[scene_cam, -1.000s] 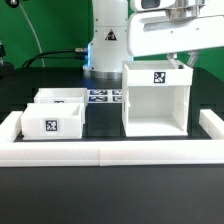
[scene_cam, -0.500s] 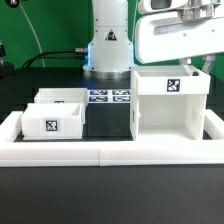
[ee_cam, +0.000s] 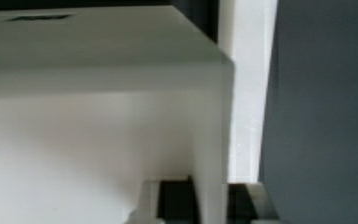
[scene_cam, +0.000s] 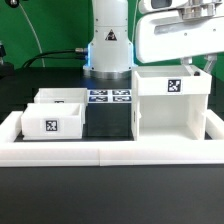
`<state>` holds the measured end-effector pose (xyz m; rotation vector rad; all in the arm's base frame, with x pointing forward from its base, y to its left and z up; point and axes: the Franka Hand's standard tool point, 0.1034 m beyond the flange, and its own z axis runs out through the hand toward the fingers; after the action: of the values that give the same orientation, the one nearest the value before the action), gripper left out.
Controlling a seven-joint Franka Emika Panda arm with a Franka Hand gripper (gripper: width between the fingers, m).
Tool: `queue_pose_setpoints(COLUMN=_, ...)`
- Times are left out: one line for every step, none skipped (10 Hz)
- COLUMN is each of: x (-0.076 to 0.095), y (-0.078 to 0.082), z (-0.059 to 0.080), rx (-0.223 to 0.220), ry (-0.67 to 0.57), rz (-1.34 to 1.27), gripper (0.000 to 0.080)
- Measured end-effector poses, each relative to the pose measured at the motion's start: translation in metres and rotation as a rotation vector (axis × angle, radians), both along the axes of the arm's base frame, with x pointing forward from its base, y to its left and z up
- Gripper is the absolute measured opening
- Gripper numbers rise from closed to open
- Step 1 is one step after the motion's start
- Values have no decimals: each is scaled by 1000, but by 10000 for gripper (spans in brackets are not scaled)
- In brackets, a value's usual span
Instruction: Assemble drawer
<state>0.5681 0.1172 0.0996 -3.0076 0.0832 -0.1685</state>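
Exterior view, from its left: the near tray (scene_cam: 52, 122) was seen on the black tabletop (scene_cam: 106, 122) just behind the white rail (scene_cam: 110, 152), with the far tray (scene_cam: 62, 96) close behind it. Both were upright and open-topped. The marker board (scene_cam: 108, 97) was laid flat further right, towards the far side. At the right, the housing (scene_cam: 170, 110) was stood upright, its open front turned to the near side. The gripper (scene_cam: 198, 62) was set at its top. In the wrist view the gripper (ee_cam: 210, 200) was closed narrowly, one white housing wall (ee_cam: 211, 120) pinched between the dark fingertips (ee_cam: 172, 205).
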Motion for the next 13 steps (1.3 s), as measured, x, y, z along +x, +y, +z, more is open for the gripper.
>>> queue_pose_setpoints(x=1, y=1, z=1, rx=9, ry=5, rz=-68, gripper=42)
queue_pose_setpoints(x=1, y=1, z=1, rx=16, ry=9, rz=-119, gripper=42)
queue_pose_setpoints(x=2, y=1, z=1, rx=23, ry=9, rz=-170, gripper=42)
queue_pose_setpoints(x=5, y=1, z=-2, rx=37, ry=9, rz=-279, gripper=44)
queue_pose_setpoints(x=14, y=-4, z=-1, rx=49, ry=5, rz=-370, gripper=44)
queue_pose_setpoints(x=23, y=-8, z=-1, rx=60, ry=5, rz=-458, gripper=47)
queue_pose_setpoints(x=28, y=-10, z=-1, rx=65, ry=5, rz=-505, gripper=48)
queue_pose_setpoints(x=33, y=-12, z=1, rx=85, ry=2, rz=-608, gripper=48)
queue_pose_setpoints(x=34, y=-10, z=3, rx=94, ry=4, rz=-650, gripper=49)
queue_pose_setpoints(x=34, y=-8, z=4, rx=113, ry=11, rz=-706, gripper=49)
queue_pose_setpoints(x=34, y=-9, z=4, rx=123, ry=19, rz=-756, gripper=49)
queue_pose_setpoints(x=35, y=-11, z=4, rx=134, ry=27, rz=-817, gripper=49)
queue_pose_setpoints(x=35, y=-13, z=4, rx=141, ry=33, rz=-867, gripper=49)
